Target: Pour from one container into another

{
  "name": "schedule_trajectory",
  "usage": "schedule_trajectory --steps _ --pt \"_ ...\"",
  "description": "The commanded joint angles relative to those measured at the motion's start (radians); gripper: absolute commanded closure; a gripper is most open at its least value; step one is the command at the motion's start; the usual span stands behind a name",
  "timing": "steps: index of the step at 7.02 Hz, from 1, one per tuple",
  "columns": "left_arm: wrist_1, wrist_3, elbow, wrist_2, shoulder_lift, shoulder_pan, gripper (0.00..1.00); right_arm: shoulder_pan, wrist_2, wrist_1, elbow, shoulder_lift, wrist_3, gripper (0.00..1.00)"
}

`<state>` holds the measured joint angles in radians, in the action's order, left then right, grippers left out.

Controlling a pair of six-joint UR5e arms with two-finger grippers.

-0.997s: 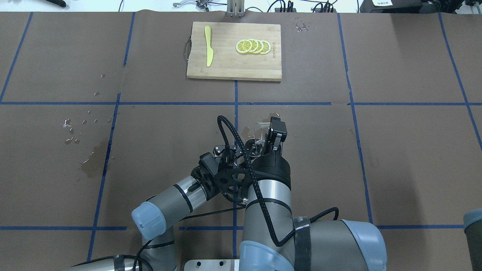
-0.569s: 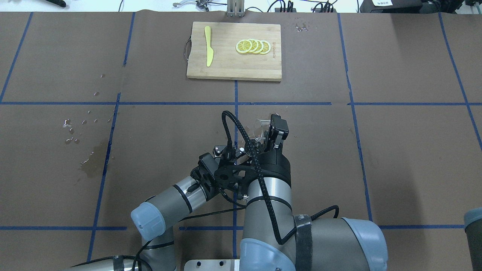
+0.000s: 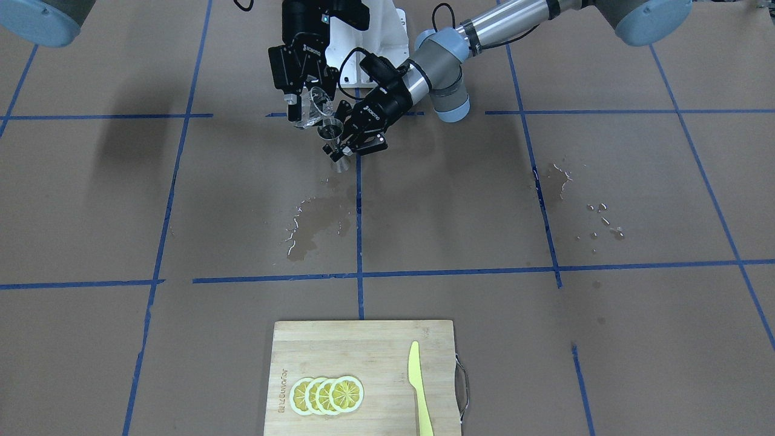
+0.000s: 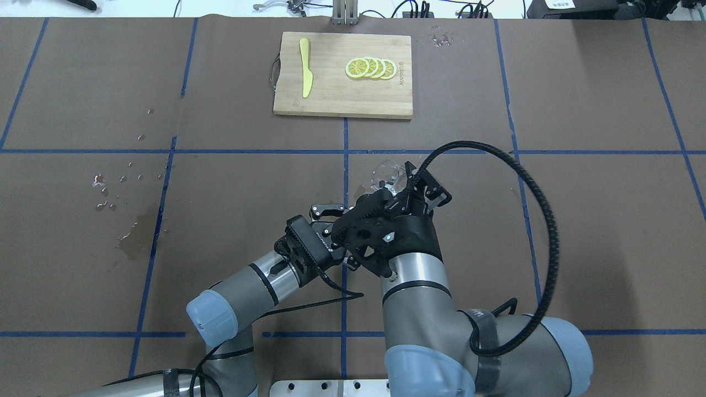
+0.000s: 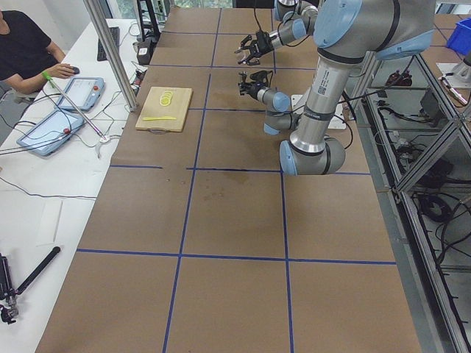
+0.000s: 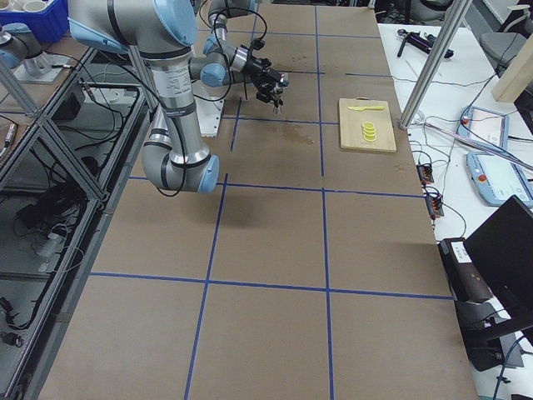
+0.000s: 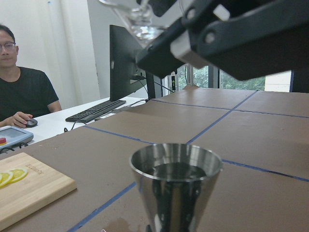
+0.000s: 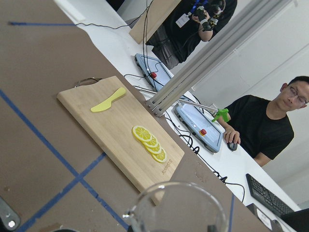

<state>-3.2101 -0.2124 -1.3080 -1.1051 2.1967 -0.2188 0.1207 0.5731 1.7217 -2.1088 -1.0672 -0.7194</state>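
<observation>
The steel cone-shaped jigger (image 7: pixel 176 186) sits in my left gripper (image 3: pixel 342 142), near my edge of the brown paper-covered table (image 4: pixel 579 220), at its middle. The clear glass beaker (image 3: pixel 315 108), tilted in my right gripper (image 3: pixel 307 106), hangs just above the jigger and slightly to its right. Beyond them lies a wet patch (image 3: pixel 315 227). At the far edge, the wooden cutting board (image 4: pixel 336 102) carries a yellow plastic knife (image 4: pixel 305 69) on its left and lemon slices (image 4: pixel 370 68) on its right.

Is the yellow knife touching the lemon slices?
No, the yellow knife lies apart from the lemon slices on the cutting board.
</observation>
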Motion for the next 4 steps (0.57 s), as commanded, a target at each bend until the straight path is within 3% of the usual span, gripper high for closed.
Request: schedule_trajectory --steps 1,3,4 --pt "0.000 0.001 -0.095 0.100 -0.088 -0.008 1.00 0.011 0.002 -0.039 -0.069 -0.119 -0.304 0.93" --pt "-0.005 -0.004 -0.163 0.105 -0.156 -0.050 1.00 0.016 0.004 -0.242 -0.089 -0.260 -0.401 0.95" --pt "-0.007 -0.013 -0.219 0.105 -0.254 -0.077 1.00 0.025 0.017 -0.418 -0.088 -0.402 -0.457 0.96"
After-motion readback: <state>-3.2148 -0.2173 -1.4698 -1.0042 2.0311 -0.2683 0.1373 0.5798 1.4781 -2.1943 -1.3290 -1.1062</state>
